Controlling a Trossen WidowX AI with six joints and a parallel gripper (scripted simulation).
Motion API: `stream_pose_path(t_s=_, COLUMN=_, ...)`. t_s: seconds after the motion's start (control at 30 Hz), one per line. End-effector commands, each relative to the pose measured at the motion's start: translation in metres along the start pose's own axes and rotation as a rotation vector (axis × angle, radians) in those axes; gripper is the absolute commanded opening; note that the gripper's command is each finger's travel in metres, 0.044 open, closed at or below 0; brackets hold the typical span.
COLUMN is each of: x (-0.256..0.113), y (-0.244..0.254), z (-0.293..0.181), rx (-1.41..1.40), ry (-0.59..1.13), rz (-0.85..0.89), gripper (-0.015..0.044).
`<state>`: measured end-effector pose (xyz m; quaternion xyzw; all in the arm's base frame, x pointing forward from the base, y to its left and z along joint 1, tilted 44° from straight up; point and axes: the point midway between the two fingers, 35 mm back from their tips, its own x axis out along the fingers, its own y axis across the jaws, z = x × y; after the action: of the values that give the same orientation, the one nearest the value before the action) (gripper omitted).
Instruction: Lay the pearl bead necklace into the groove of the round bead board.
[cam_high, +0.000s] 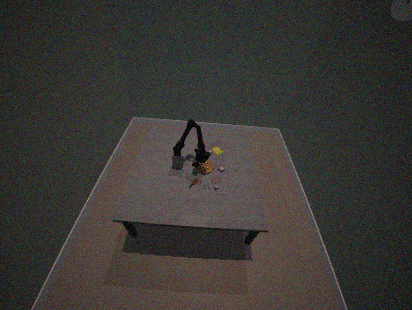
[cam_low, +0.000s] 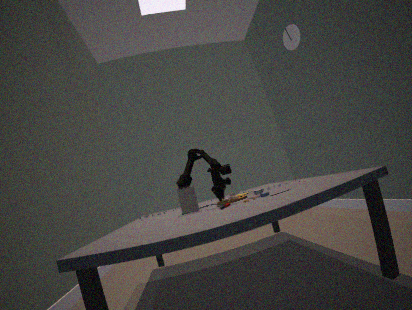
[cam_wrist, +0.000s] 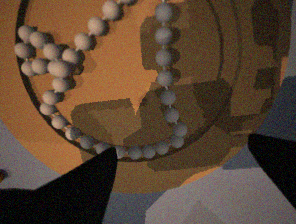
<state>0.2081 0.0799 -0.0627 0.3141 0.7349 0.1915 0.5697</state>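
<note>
The round orange bead board (cam_high: 208, 170) (cam_wrist: 11, 107) lies on the table, with a dark circular groove. The pearl bead necklace (cam_wrist: 163, 35) lies on it in the wrist view. Its lower-left and bottom beads follow the groove line. At left several beads bunch in a small loop, from which a strand runs diagonally to the upper right, inside the ring. The right strand runs nearly straight, inside the groove's right side. The necklace's top is out of the wrist view. My gripper (cam_wrist: 181, 147) (cam_low: 220, 200) is open and empty, its fingertips at the board's near side, the left one against or over the bottom beads.
A red-handled tool (cam_high: 194, 183) lies near the board. A yellow square (cam_high: 217, 150) lies beyond it, and small pale items (cam_high: 221, 169) lie to its right. A small orange piece (cam_wrist: 2, 175) shows at the wrist view's left edge. The arm shadows the board.
</note>
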Motion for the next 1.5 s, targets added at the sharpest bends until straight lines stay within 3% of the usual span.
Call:
stream_pose_path(t_s=0.0, x=-0.001, y=0.000, z=0.000, rx=-0.009, ry=-0.003, rz=-0.004, gripper=0.0440)
stream_pose_path(t_s=0.47, x=-0.001, y=0.000, z=0.000, rx=-0.009, ry=-0.003, rz=-0.004, gripper=0.0440)
stream_pose_path(t_s=0.7, x=-0.033, y=0.000, z=0.011, rx=-0.119, ry=-0.004, rz=-0.005, gripper=0.0256)
stream_pose_path(t_s=0.87, x=-0.030, y=0.000, z=0.012, rx=-0.123, ry=-0.004, rz=-0.005, gripper=0.0125)
stream_pose_path(t_s=1.47, x=-0.009, y=0.000, z=0.013, rx=-0.127, ry=-0.008, rz=-0.006, gripper=0.0120)
